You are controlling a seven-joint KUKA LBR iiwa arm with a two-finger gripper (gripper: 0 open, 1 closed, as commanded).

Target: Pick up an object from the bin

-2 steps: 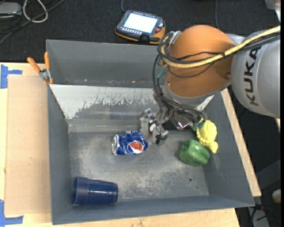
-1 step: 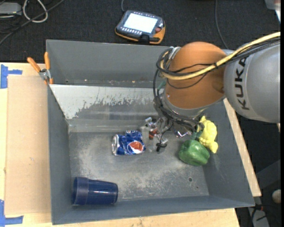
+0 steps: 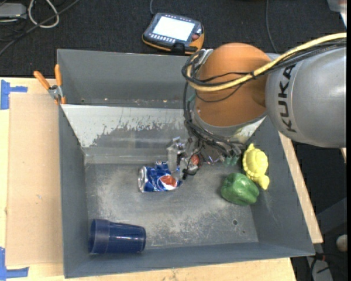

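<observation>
**Claw** (image 3: 183, 167): low in the bin, near mid-floor, tip at the right end of the can. Whether it is apart or together cannot be told, and no thing is seen clamped in it.

**Can** (image 3: 158, 179): crushed, blue with red and white, lying on its side on the floor. It is the nearest thing to the claw, so probably the one to be picked. Flattened and low, it likely calls for a grip close to the floor.

**Arm** (image 3: 310, 92): enters from the right, wrist bent steeply down under its orange cover (image 3: 231, 84), cables looped over it.

**Green pepper** (image 3: 240, 189) and **yellow toy** (image 3: 256, 164): touching each other, against the right wall, right of the claw and clear of it.

**Cup** (image 3: 117, 236): dark blue, tipped on its side, front-left corner, well apart.

**Bin** (image 3: 105, 127): grey, sloped walls; loose things settle on the flat floor.
</observation>
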